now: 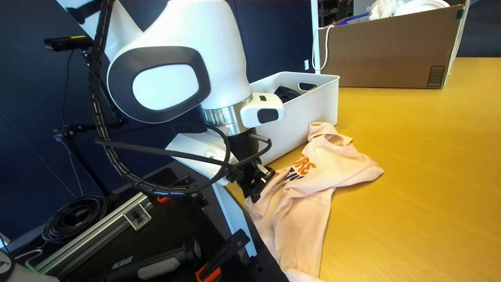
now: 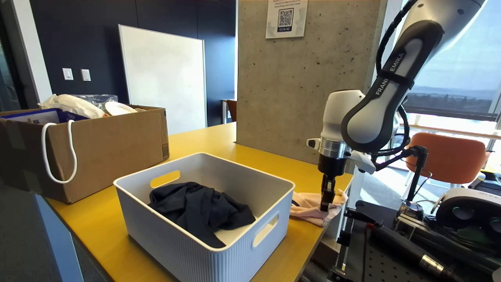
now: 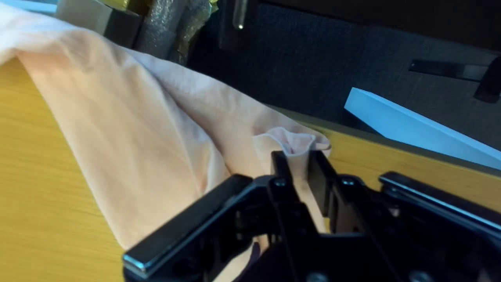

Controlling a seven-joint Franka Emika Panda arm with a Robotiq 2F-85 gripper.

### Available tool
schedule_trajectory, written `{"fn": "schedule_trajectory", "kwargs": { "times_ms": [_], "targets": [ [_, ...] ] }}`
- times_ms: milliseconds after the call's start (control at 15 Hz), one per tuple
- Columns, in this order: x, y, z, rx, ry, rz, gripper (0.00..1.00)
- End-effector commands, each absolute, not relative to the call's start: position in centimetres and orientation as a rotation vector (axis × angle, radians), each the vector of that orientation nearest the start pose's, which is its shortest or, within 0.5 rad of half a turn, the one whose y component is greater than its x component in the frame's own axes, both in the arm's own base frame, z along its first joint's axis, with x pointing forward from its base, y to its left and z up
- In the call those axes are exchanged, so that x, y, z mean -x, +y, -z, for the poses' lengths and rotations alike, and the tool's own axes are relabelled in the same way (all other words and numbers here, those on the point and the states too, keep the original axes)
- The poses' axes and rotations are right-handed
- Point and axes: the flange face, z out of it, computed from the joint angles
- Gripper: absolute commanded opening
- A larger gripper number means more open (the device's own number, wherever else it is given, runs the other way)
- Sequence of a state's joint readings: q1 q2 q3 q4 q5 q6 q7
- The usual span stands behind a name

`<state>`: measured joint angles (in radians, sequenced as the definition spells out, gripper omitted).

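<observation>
Jaws stand narrowly parted, pointing down at a pink garment (image 1: 309, 188); in the wrist view a crimped ridge (image 3: 291, 143) of its cloth rises between and just ahead of the fingertips (image 3: 280, 162), with clear space between the pads, so no firm grip is apparent. Whether either pad touches the ridge is hard to tell. The garment lies spread and rumpled on the bench (image 1: 415, 188), along its edge and next to a white ribbed bin (image 1: 313, 107), its printed lettering (image 1: 304, 165) facing up. Dark cloth (image 2: 199, 213) lies inside the bin.

It looks like thin, light knit: limp, soft, hardly fragile, more apt to fold and sag than keep its shape. A flat single layer would probably slide from under the pads, so a raised fold offers better purchase. That crimped ridge near the bench's edge is one good place; the bunched neck end (image 1: 319, 131) beside the bin seems another. A grip taken at one end would likely leave the rest trailing.
</observation>
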<state>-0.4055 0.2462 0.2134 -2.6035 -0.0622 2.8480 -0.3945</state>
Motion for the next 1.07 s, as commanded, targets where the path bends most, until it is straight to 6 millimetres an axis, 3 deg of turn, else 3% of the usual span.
{"fn": "schedule_trajectory", "kwargs": {
  "times_ms": [0,200,467,1000],
  "targets": [
    [-43.0,-8.5,-18.6,3.100,-0.300,0.008,0.51],
    [-43.8,-10.5,-19.3,3.111,-0.198,0.083,0.73],
    [-46.4,-13.5,-19.4,3.105,-0.048,0.143,0.99],
    [-53.9,-18.5,-19.0,3.017,0.242,0.368,1.00]
  ]
}}
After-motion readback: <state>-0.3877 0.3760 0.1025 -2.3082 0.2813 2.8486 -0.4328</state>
